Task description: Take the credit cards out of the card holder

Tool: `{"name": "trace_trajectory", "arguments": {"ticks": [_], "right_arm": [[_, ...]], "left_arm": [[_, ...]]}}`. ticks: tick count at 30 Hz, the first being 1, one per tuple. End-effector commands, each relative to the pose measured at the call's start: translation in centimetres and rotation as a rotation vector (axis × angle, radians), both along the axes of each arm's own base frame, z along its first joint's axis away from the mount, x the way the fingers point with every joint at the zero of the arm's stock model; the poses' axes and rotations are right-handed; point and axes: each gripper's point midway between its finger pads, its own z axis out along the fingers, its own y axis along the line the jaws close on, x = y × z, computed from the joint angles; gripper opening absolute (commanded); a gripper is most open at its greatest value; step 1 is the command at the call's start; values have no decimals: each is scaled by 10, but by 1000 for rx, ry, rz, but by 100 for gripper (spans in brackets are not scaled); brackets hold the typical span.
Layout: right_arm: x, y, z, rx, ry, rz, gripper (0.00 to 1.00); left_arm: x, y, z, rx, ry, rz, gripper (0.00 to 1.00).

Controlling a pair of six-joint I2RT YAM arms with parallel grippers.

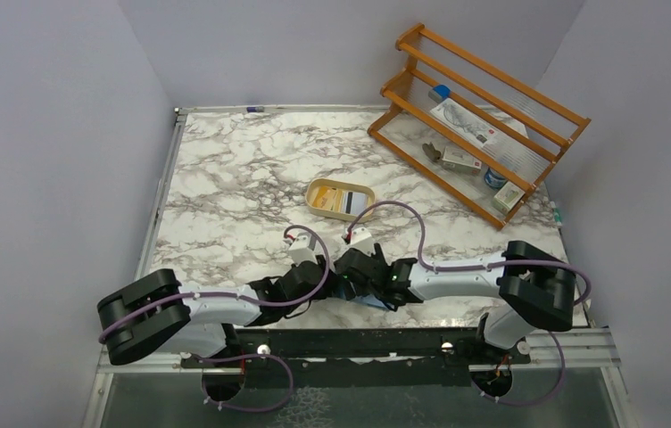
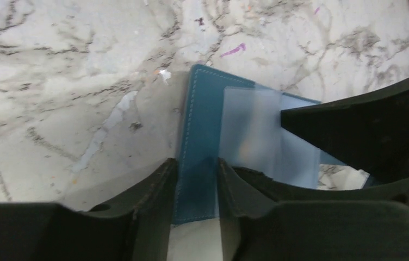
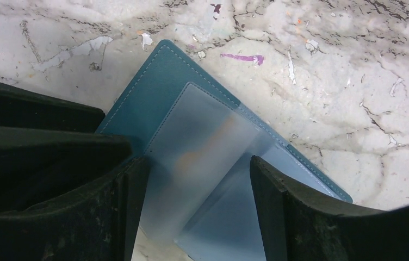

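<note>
1. Nearest, seen from above, the black-and-white left arm [image 1: 216,308] and right arm [image 1: 457,272] reach inward over a grey-veined white marble-pattern tabletop [image 1: 225,178] enclosed by pale lilac walls [image 1: 46,134]. A slatted wooden rack [image 1: 479,120] stands far right. A tan oval dish [image 1: 341,199] holding credit cards [image 1: 347,203] sits mid-table.
2. Left wrist: the left gripper [image 2: 197,185] has its jaws narrowly apart, straddling one edge of the teal stitched folding card holder [image 2: 202,119]. The holder lies open and flat on scuffed marble near the table's front middle. No pinch is visible.
3. Right wrist: the right gripper [image 3: 197,206] is spread wide and clamps nothing. Its fingers flank a frosted clear sleeve [image 3: 202,147] with an orange tint showing through.
</note>
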Motion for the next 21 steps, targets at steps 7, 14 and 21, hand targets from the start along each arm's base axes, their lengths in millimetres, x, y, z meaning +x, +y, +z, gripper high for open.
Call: {"name": "trace_trajectory", "arguments": {"ticks": [7,14,21], "right_arm": [[-28,-16,-29,12,105,35,75],[-32,-12,-28,62,112,55,75],[-38,-11,-27,112,119,85,75]], "left_arm": [[-16,-15,-1,-131,86,-76,52],[-23,-10,-24,-132,172,-49,52],[-33,-18,-46,-131,263,-65,50]]}}
